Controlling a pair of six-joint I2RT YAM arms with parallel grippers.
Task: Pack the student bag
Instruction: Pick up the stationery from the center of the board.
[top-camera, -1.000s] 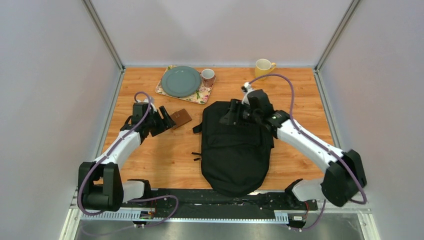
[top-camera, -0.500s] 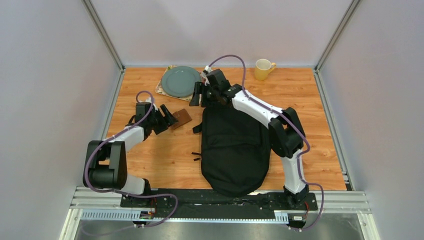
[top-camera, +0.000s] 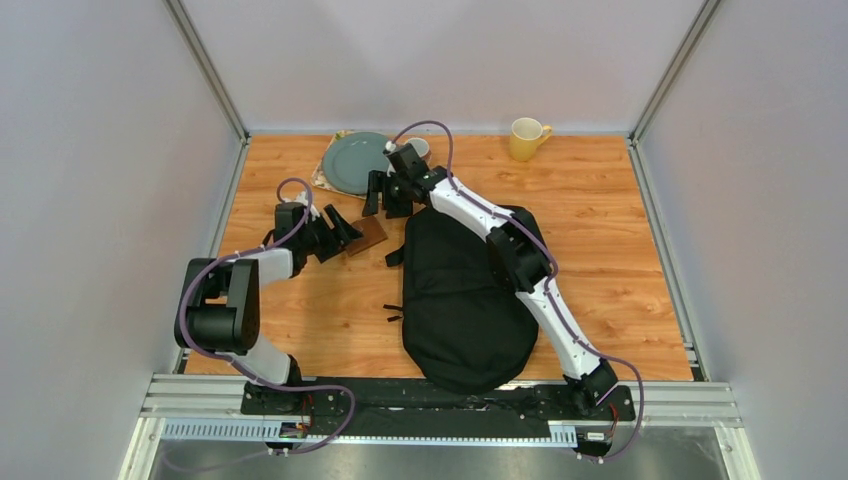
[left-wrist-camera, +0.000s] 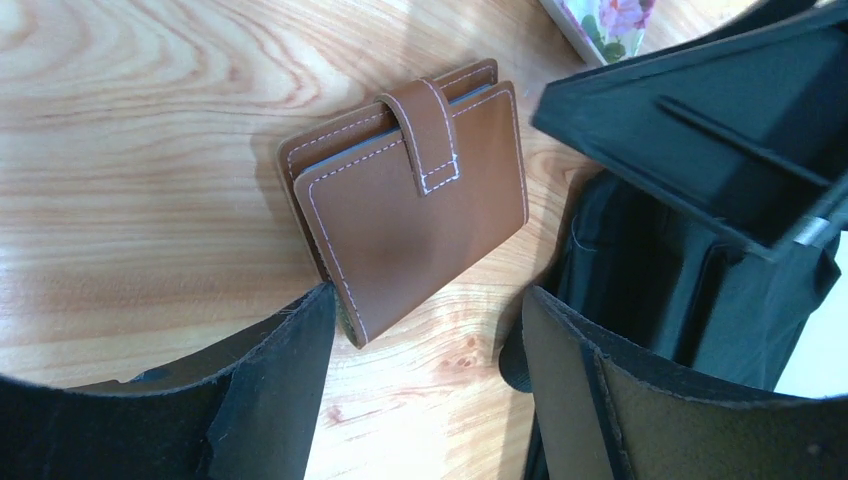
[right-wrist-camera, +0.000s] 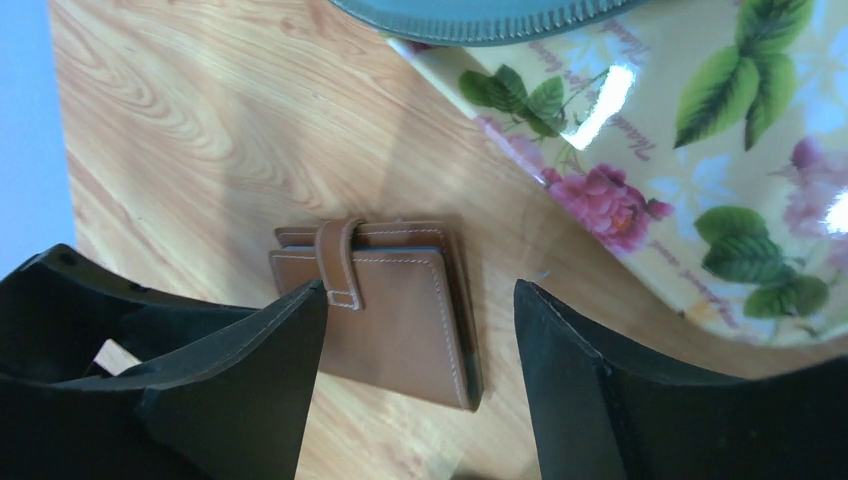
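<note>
Wooden table (top-camera: 620, 250). Student bag (top-camera: 465, 300): lies flat at the middle, rounded end reaching the near edge, straps trailing to its left. Floral tray (top-camera: 323, 182): sits at the far edge toward the left corner, bears a grey-green plate (top-camera: 352, 163). Right gripper (top-camera: 385, 195): hovers beyond the bag's far end, jaws wide apart, grips nothing. Left gripper (top-camera: 348, 227): jaws wide too, empty, just beside a brown wallet (top-camera: 366, 236), closed, between tray and bag. Yellow mug (top-camera: 525, 137): stands at the far edge, right of centre.
</note>
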